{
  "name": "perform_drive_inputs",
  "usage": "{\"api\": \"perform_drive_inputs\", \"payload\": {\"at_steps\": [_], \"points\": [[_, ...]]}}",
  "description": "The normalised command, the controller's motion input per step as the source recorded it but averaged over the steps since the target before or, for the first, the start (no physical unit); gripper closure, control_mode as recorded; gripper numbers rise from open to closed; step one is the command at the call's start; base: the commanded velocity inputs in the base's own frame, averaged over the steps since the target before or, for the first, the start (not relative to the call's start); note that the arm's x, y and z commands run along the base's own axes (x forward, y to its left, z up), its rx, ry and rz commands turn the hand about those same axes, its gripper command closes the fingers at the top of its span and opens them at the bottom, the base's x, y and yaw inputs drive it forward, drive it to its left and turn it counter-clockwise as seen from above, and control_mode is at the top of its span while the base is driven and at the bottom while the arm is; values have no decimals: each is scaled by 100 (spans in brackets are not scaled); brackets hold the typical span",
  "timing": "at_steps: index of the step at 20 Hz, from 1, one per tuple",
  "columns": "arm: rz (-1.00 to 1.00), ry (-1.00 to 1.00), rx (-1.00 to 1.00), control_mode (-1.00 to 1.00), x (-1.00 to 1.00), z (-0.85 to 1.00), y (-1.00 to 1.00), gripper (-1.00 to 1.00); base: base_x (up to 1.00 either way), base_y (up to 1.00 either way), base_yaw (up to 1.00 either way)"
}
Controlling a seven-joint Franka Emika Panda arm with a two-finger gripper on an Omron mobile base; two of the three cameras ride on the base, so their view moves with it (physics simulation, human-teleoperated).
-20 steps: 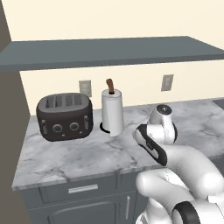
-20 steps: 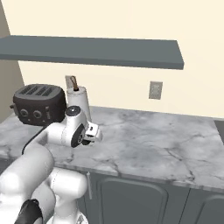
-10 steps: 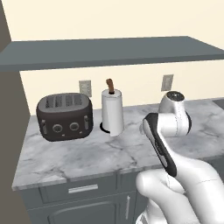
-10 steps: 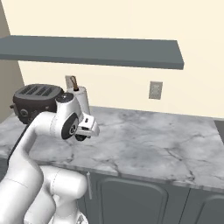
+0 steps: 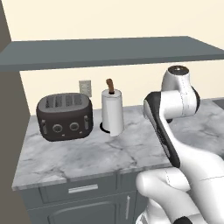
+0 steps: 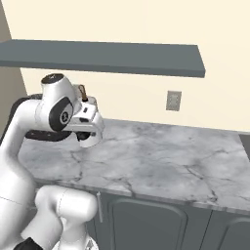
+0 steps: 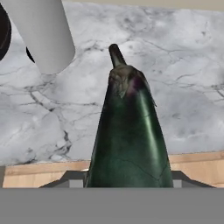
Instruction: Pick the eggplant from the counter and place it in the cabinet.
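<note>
At the left end of the worktop [image 5: 92,153], near the back edge, sits a black toaster [image 5: 64,116], and just beside it to the right a paper towel roll [image 5: 112,111] stands upright on its holder. Both sit toward the wall, likely to leave the front of the slab free for working.

Right of the roll, the arm is raised above the middle of the worktop, with the end effector [image 6: 88,134] hanging over the marble, below the cabinet [image 6: 102,57]. In the hand view the eggplant [image 7: 129,140] rises from the bottom edge straight out between the fingers, its stem end pointing away from the hand. It stands clear of the marble below, so the end effector looks clamped on its thick end, though the finger tips themselves are hidden behind it. Held this way, with the narrow end leading, it should go into the cabinet stem first.

The eggplant is a glossy, very dark green-black cone with a pale streak of reflection down one side, a purplish-brown cap at the narrow end and a short dark stalk. Its skin looks smooth and slippery.

The right stretch of the worktop runs to the far corner, with a wall socket [image 6: 173,100] above its back edge.
</note>
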Motion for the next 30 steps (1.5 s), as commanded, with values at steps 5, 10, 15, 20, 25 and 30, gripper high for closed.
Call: {"api": "perform_drive_inputs", "payload": {"at_steps": [5,10,15,20,25,30], "points": [[-8,0,0,-100,-7,100,-2,100,0,0,0],[-9,0,0,-100,-2,100,0,100,0,0,0],[-12,0,0,-100,-2,92,0,100,0,0,0],[-13,-3,0,-100,26,53,0,100,0,0,0],[-14,-8,-1,-100,72,4,0,100,0,0,0],[-14,-20,-7,-100,61,0,0,100,0,0,0]]}}
